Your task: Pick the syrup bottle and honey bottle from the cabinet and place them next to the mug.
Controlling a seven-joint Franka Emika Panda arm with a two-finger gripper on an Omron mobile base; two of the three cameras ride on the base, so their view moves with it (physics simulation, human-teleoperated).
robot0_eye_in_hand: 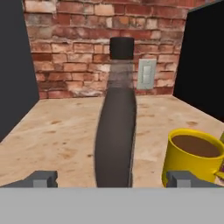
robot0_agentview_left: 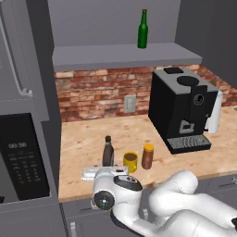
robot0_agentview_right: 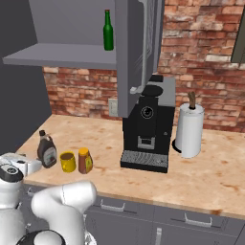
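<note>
The tool is seen in the hand view with its two fingertips spread wide, one on each side of the syrup bottle and clear of it, so nothing is pinched. The syrup bottle stands upright on the counter just to the left of the mug, and the honey bottle stands just to the right of the mug, as seen from the left base view. Both bottles are thus judged to be already out of the cabinet and set beside the mug, and the step in hand is taken to be the release of the syrup bottle. The next move is judged to call for a straight retreat of the tool away from the bottle, with the fingertips kept apart, so that neither the tall bottle nor the mug beside it is knocked. Beyond the mug, the pale wood-patterned counter runs back to a red brick wall with a wall outlet. To the right of the mug, farther back, a black coffee machine is placed, and beyond it a paper towel roll. Above, on the cabinet shelf, a green glass bottle is left standing.
</note>
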